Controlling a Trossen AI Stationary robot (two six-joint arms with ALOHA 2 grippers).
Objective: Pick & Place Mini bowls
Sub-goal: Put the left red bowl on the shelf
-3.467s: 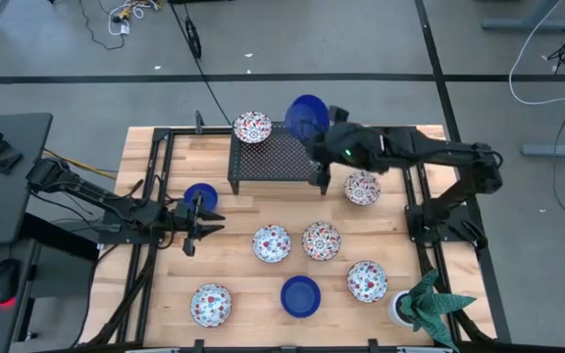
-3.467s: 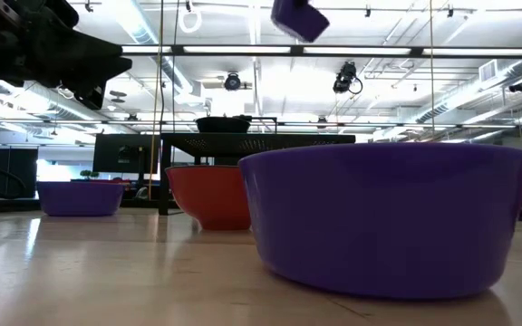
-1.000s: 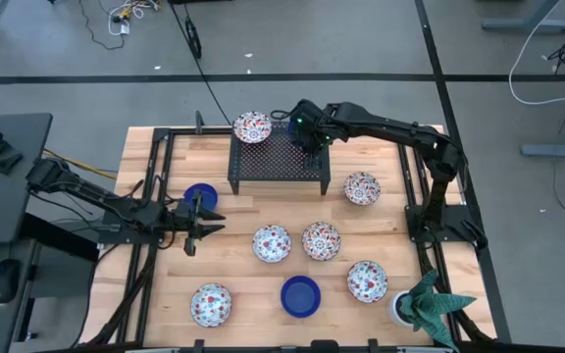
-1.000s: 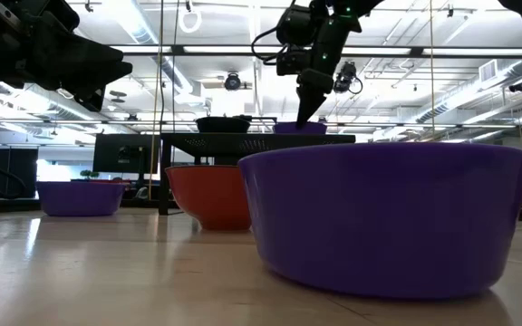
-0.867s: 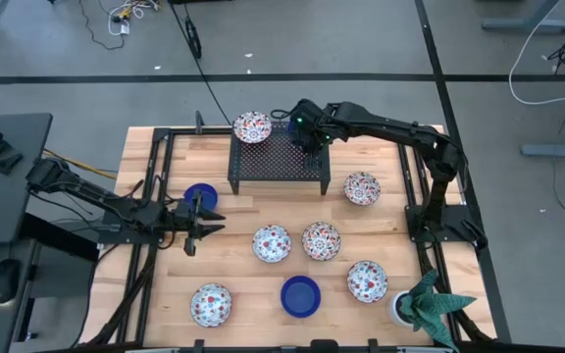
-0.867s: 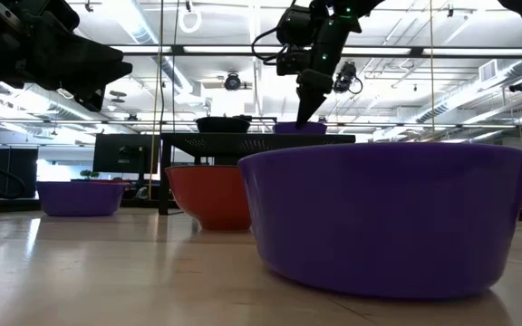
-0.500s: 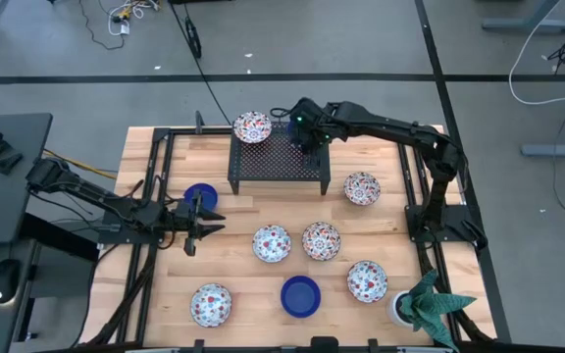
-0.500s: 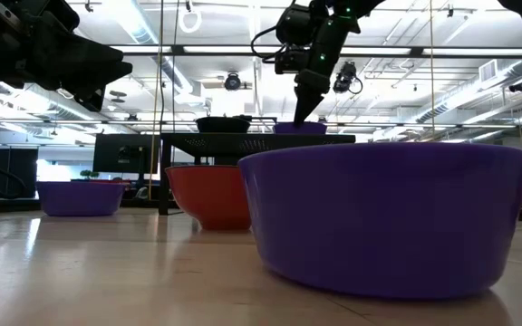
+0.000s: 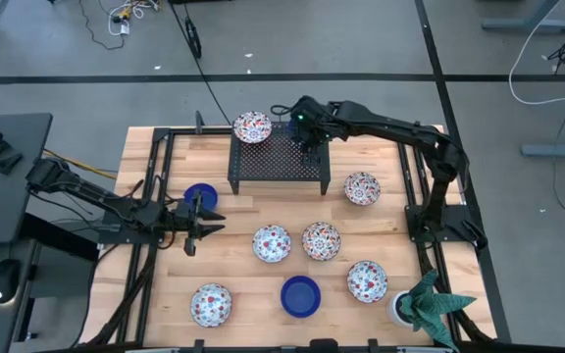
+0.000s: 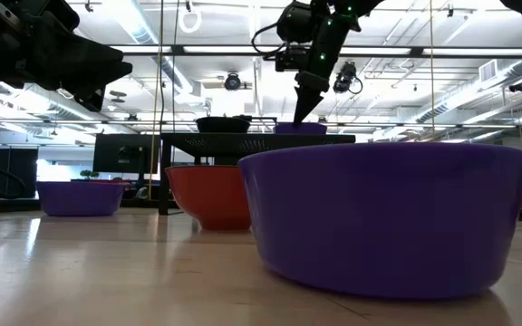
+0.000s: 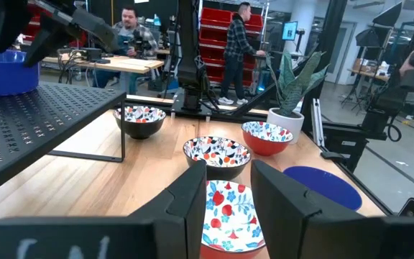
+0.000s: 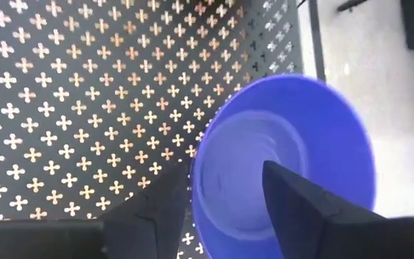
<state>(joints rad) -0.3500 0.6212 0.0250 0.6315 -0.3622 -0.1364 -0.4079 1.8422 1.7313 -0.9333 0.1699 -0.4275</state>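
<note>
One blue bowl (image 12: 286, 155) half-hidden under right pincer (image 12: 221, 194).

Grey floor (image 9: 361, 39) with dark seams, loose cables (image 9: 130, 15), red shelving (image 11: 225, 43), bright ceiling lights (image 10: 234, 50)

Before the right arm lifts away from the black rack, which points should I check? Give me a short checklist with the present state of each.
1. Blue bowl rests on the perforated rack: ok; the low view shows it level on top.
2. Right gripper released: ok; one finger inside the bowl, one outside its rim, jaws apart.
3. Bowl fully supported: cannot tell; it sits at the rack's far edge, rim seeming to reach past it.
4. Clearance to the floral bowl on the rack: ok, apart.
5. Left gripper out of the way: ok; it waits open, low beside another blue bowl.
</note>
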